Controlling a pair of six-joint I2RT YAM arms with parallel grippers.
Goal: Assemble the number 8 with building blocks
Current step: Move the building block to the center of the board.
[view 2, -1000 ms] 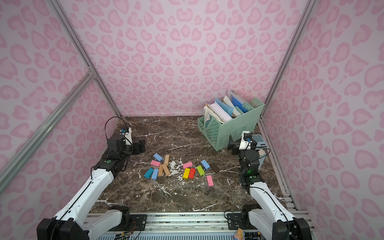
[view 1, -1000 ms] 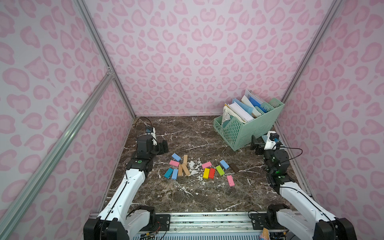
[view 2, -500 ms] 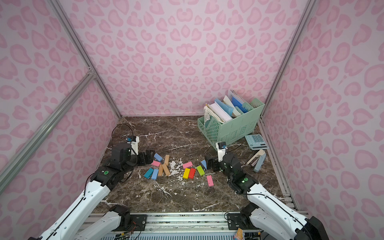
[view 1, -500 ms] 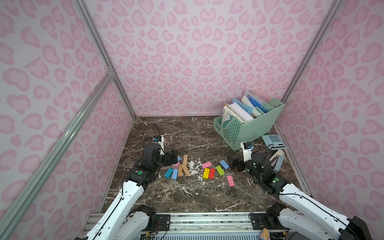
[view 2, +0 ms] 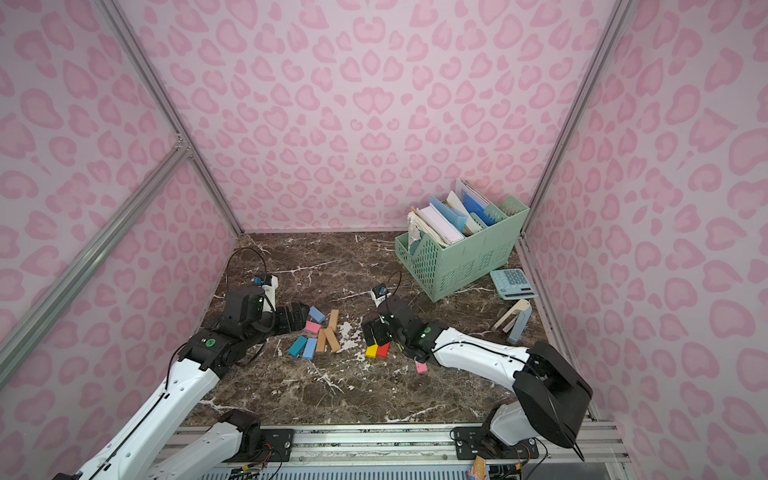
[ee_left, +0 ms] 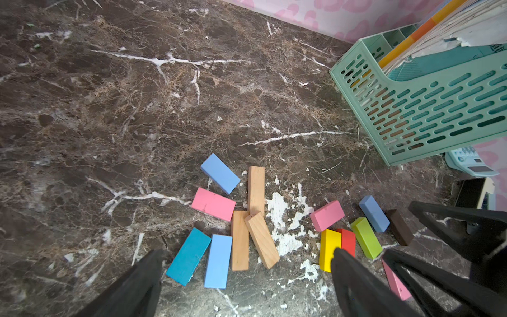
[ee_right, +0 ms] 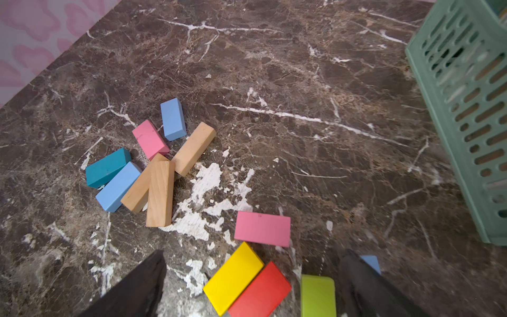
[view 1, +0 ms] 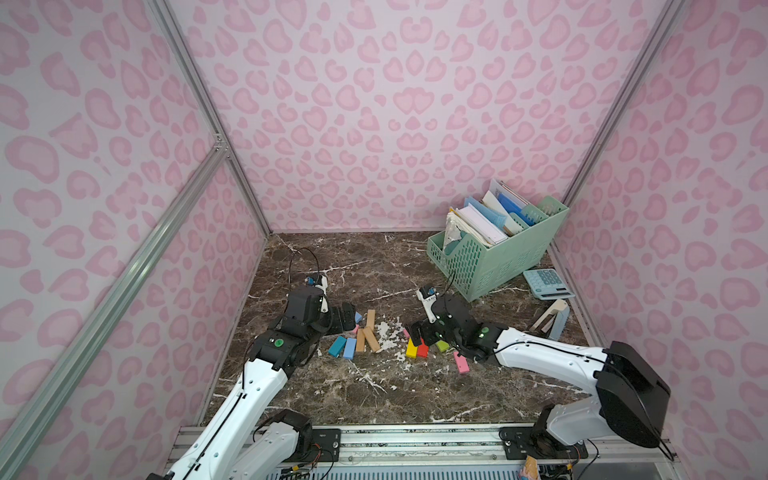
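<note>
Top views look down from high behind me on the whole table; both wrist cameras look close at the blocks

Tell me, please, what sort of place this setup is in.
Most likely a staged robot-training booth rather than a real office: pink patterned wall panels on aluminium framing enclose a marble-look tabletop, with a file basket and calculator as props.
</note>
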